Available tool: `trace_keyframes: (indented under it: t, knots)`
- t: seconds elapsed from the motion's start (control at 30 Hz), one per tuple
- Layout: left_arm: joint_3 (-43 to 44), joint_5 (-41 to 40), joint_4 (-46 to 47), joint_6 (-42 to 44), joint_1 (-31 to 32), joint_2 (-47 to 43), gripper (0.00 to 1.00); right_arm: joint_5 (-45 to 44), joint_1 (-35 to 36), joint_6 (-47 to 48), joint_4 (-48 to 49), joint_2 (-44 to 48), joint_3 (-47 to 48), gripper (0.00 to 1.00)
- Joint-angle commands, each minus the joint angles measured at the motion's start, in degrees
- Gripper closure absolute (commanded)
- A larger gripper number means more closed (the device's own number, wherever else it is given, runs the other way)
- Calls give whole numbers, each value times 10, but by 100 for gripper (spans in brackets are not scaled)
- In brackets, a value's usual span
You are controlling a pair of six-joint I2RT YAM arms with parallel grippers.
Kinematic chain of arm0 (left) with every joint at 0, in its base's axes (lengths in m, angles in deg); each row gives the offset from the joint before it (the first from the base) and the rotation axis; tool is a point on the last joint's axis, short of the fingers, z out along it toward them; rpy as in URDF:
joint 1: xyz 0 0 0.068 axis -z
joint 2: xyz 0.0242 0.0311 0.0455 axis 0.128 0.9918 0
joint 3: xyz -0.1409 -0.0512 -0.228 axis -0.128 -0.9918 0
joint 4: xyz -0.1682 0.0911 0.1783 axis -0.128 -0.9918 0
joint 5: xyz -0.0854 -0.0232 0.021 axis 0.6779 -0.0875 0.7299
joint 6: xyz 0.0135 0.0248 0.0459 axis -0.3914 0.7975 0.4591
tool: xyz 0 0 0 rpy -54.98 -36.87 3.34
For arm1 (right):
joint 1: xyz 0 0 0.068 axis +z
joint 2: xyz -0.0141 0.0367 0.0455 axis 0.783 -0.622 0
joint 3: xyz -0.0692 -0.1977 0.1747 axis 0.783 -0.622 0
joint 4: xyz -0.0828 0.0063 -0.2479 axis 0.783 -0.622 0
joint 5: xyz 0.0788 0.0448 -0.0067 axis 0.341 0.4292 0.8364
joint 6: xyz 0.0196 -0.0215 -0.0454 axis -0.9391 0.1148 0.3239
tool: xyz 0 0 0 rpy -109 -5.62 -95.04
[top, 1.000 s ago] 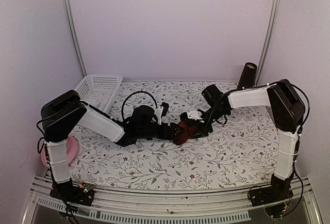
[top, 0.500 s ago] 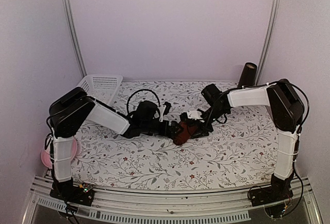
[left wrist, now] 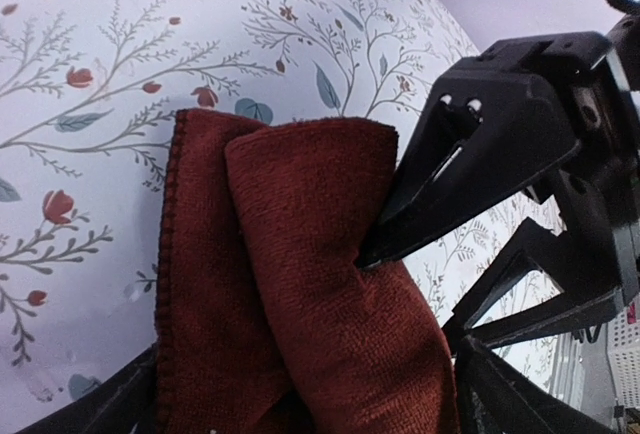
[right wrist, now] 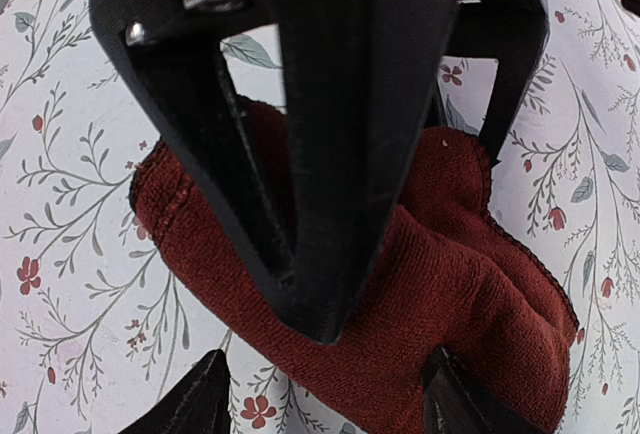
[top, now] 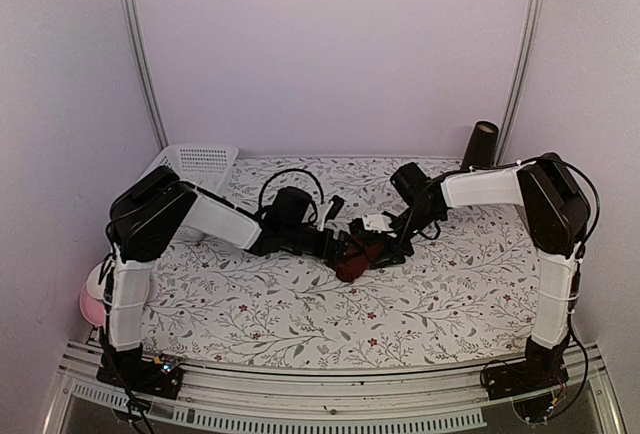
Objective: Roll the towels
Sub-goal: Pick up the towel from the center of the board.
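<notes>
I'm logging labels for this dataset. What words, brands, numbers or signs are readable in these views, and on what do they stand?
None can be read. No writing shows on the maroon towel, the floral tablecloth, the white basket or the dark cylinder.

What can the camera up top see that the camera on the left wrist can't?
Only the top view shows the whole left arm and right arm, most of a white basket, a black cup, and something pink at the table's left edge. Only the left wrist view shows the red towel up close: its fuzzy surface, its folds and its stitched edge. Both show that red towel lying on the flowered tablecloth.
</notes>
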Motion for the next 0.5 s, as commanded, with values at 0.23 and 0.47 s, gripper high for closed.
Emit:
trace_keyframes:
  t: [0.23,0.47]
  knots:
    - [9,44,-110,23,-9,31,28,-35,3,-4,-26,-28,-12,35]
    - [24,48,-134,23,-9,42,52,-39,3,-7,-17,-18,-19,35]
